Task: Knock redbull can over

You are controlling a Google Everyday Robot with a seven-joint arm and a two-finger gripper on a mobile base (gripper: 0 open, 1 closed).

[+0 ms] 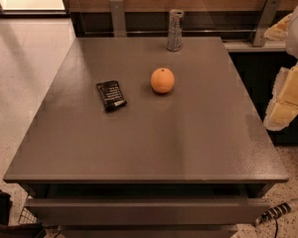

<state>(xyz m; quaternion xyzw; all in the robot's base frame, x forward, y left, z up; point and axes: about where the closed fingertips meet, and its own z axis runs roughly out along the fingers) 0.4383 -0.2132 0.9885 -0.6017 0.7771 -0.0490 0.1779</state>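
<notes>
The redbull can (175,29), slim and silver-grey, stands upright at the far edge of the grey table (154,148), right of its middle. My gripper (283,105), cream-yellow, hangs at the right edge of the view, beyond the table's right side. It is well apart from the can, nearer to me and to the right of it, and holds nothing that I can see.
A round orange (162,80) lies in front of the can. A flat black snack packet (111,95) lies left of the orange. A wood-panelled wall with metal brackets (117,17) runs behind the table. A drawer front (139,209) shows below the near edge.
</notes>
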